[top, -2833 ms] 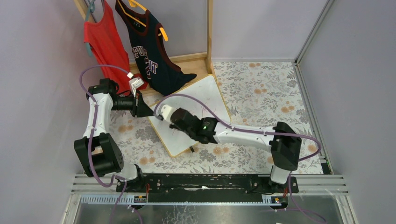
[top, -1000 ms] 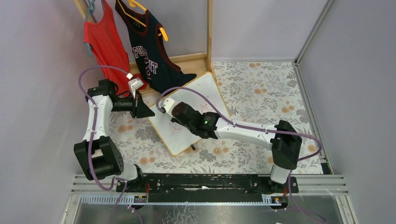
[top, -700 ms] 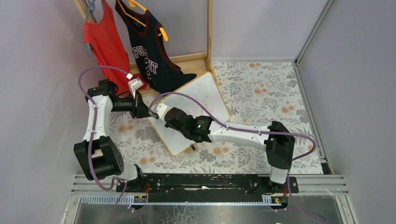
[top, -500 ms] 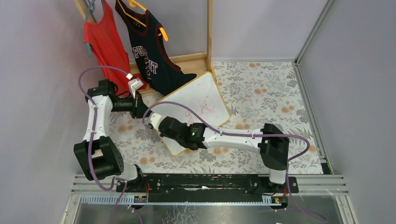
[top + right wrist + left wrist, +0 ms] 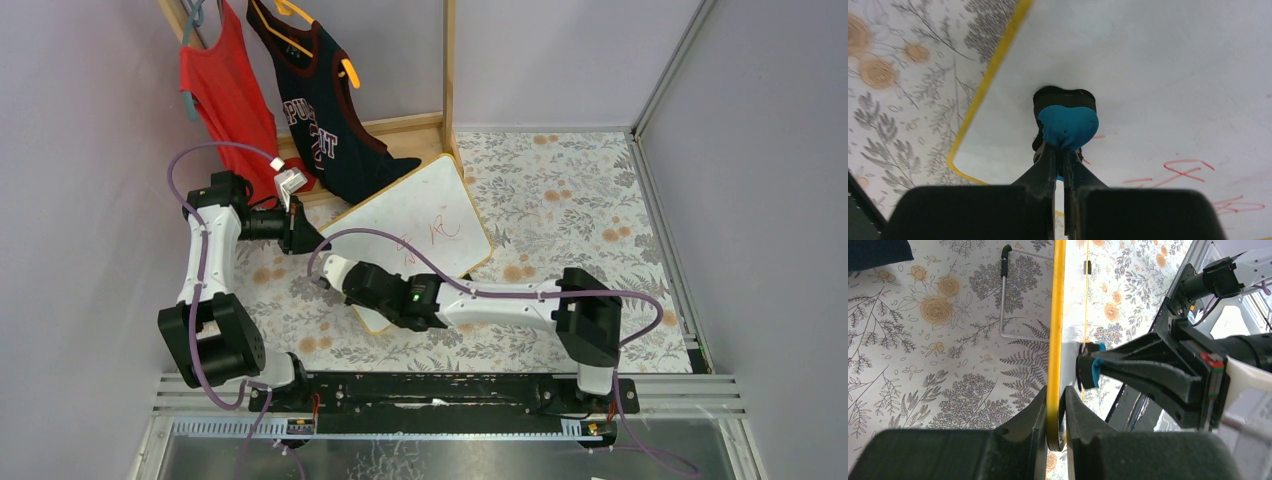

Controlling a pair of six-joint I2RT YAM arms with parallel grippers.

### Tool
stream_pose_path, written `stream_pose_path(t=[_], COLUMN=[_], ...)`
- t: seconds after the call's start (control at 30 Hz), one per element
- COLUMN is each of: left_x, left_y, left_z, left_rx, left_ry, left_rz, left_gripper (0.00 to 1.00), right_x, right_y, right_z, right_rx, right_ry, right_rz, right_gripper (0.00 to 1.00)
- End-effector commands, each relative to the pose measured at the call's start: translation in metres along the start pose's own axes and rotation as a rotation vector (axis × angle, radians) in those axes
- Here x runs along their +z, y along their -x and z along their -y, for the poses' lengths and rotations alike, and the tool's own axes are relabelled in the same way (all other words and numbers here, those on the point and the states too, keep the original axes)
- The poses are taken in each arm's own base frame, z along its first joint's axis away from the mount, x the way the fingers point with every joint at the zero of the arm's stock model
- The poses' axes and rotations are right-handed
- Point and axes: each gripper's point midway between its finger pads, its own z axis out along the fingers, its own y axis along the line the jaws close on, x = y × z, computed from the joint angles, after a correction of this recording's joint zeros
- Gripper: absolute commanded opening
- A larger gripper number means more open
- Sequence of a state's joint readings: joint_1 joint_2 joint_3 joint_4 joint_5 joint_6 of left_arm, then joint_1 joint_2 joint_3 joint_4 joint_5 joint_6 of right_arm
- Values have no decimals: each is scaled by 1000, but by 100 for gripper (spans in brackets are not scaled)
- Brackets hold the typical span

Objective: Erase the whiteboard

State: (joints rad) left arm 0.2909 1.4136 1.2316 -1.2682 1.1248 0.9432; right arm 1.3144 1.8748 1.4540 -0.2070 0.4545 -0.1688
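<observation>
The whiteboard (image 5: 415, 215) lies tilted on the floral table, white with a thin yellow-wood frame and red marks (image 5: 440, 232). My left gripper (image 5: 308, 243) is shut on its left edge (image 5: 1055, 365). My right gripper (image 5: 330, 272) is shut on a blue eraser (image 5: 1067, 126) with a black pad, pressed on the board's near-left part. Red marks (image 5: 1188, 170) lie to the right of the eraser in the right wrist view. The right gripper and eraser also show in the left wrist view (image 5: 1093, 371).
A red shirt (image 5: 225, 90) and a navy jersey (image 5: 325, 110) hang on a wooden rack (image 5: 448, 70) at the back left. A wire stand (image 5: 1004, 300) sits behind the board. Grey walls close both sides.
My right gripper has swept the eraser from the board's middle down to its near-left corner. Red marks in the middle still show. The left gripper has held still on the board's edge.
</observation>
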Motion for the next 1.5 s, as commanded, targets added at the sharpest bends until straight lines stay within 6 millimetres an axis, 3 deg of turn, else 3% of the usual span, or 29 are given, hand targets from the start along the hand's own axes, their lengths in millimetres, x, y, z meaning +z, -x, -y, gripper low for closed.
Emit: stream_pose_path(t=[0.0, 0.2, 0.33, 0.6, 1.1, 1.3, 1.47], left_x=[-1, -1, -1, -1, 0, 0, 0], left_y=[-25, -25, -25, -26, -26, -28, -29], left_z=[-13, -13, -13, -14, -13, -13, -12], left_rx=[66, 65, 65, 61, 58, 59, 59], left_ry=[56, 55, 58, 60, 57, 57, 55], left_rz=[-109, -109, -111, -113, -113, -115, -115], left_gripper=[0, 0, 0, 0, 0, 0, 0], right_x=[-7, -22, -29, -13, -14, -10, -9], right_y=[-15, -19, -20, -24, -7, -14, -22], right_z=[51, 99, 115, 82, -18, -10, 24], right_rx=[55, 113, 135, 149, 7, -13, 33], right_ry=[-111, -190, -213, -96, 57, 5, -44], right_rz=[-8, 8, 22, -9, -4, -5, -18], right_gripper=[0, 0, 0, 0, 0, 0, 0])
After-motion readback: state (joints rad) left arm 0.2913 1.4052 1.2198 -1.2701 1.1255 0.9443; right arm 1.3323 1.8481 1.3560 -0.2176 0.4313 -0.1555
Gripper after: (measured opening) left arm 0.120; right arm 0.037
